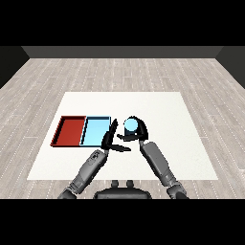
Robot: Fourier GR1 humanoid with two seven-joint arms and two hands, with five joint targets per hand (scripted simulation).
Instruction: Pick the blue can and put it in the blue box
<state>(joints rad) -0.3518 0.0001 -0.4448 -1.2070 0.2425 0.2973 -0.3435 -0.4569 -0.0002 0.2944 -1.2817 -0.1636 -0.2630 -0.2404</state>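
Two shallow rectangular trays lie side by side, touching along one long edge, on the left part of the white tabletop. The red tray sits on the outer left; the light blue tray sits to its right. Both have thin, dark raised rims and flat, smooth floors.

The tabletop is a plain matte white rectangle, set on a floor of pale grey wood-grain planks.

The blue can is a small cylinder seen from above, its top a round pale blue disc. It stands on the tabletop just to the right of the light blue tray, outside it. The right robot hand, glossy black, curls round the can, with its fingers arched over the far side and the thumb toward the near side. Its forearm is a smooth grey cylinder coming in from the lower right.

The left robot hand, also black, holds nothing. Its fingers are straight and point up along the right rim of the light blue tray; the thumb juts out to the right, toward the can. Whether it touches the tray rim cannot be told. Its grey forearm enters from the lower left.
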